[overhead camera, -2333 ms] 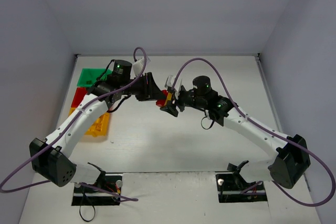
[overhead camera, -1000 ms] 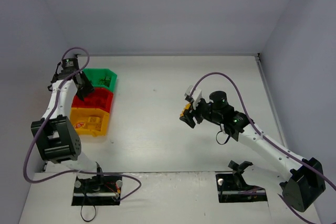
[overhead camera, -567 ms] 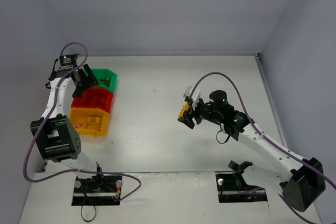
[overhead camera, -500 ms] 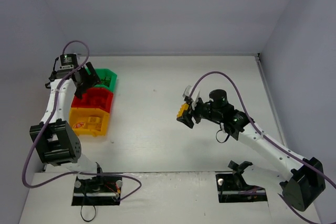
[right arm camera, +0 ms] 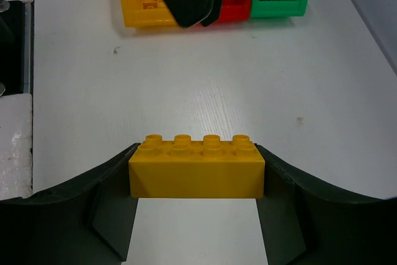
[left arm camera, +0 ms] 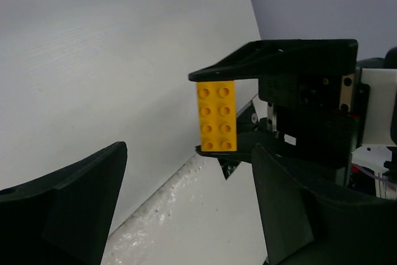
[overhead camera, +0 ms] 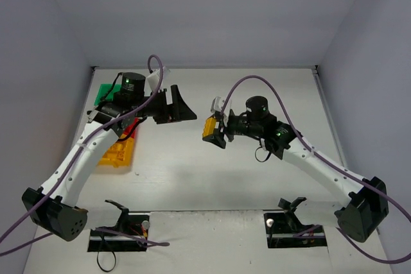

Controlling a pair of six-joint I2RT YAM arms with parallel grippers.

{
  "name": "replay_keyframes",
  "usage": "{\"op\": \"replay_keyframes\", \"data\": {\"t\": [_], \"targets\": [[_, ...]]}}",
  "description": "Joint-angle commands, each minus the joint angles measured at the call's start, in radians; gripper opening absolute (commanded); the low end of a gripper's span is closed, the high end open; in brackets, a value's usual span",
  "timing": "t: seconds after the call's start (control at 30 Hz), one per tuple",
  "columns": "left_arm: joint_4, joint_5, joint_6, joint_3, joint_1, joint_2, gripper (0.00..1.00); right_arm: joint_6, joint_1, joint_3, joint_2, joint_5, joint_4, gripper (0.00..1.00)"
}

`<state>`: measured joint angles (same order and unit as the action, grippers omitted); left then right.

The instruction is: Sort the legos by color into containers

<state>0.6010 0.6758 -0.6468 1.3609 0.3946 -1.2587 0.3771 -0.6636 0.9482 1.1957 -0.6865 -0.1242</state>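
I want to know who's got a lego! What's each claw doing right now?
Left claw: open, holding nothing.
Right claw: shut on a yellow lego.

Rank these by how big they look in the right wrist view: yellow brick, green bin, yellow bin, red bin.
1. yellow brick, largest only through nearness to the camera.
2. green bin and yellow bin, about alike, both cropped.
3. red bin, mostly hidden behind the left end effector.
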Motion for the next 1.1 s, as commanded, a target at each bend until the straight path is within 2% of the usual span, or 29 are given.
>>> {"op": "replay_keyframes", "data": {"t": [0.0, 0.37, 0.5, 0.6, 0.73, 0.77, 0.83, 0.87, 0.97, 1.0, 1.07], "targets": [[-0.079, 0.03, -0.059, 0.017, 0.049, 0.024, 0.74, 0.022, -0.016, 0.069, 0.021, -0.039, -0.075, 0.11], [-0.106, -0.036, -0.057, -0.011, 0.167, -0.028, 0.74, 0.006, -0.051, 0.098, 0.048, -0.047, -0.088, 0.12], [-0.102, -0.058, -0.054, 0.001, 0.19, -0.053, 0.71, 0.002, -0.062, 0.1, 0.053, -0.047, -0.098, 0.12], [-0.104, -0.078, -0.054, 0.001, 0.201, -0.07, 0.61, -0.004, -0.067, 0.098, 0.056, -0.05, -0.109, 0.12], [-0.116, -0.093, -0.059, -0.008, 0.208, -0.08, 0.3, -0.007, -0.073, 0.096, 0.065, -0.048, -0.115, 0.12], [-0.121, -0.099, -0.062, -0.011, 0.208, -0.08, 0.17, -0.01, -0.074, 0.096, 0.065, -0.045, -0.117, 0.13], [-0.124, -0.108, -0.062, -0.017, 0.21, -0.074, 0.06, -0.012, -0.074, 0.092, 0.065, -0.036, -0.121, 0.14], [-0.118, -0.131, -0.06, -0.023, 0.21, -0.07, 0.0, -0.012, -0.074, 0.089, 0.064, -0.03, -0.12, 0.17], [-0.092, -0.186, -0.054, -0.045, 0.205, -0.051, 0.0, -0.026, -0.074, 0.078, 0.059, 0.017, -0.12, 0.58], [-0.081, -0.206, -0.051, -0.051, 0.202, -0.047, 0.0, -0.03, -0.073, 0.074, 0.056, 0.034, -0.121, 0.78], [-0.063, -0.237, -0.05, -0.071, 0.176, -0.027, 0.0, -0.053, -0.07, 0.055, 0.041, 0.106, -0.121, 0.92]]}}
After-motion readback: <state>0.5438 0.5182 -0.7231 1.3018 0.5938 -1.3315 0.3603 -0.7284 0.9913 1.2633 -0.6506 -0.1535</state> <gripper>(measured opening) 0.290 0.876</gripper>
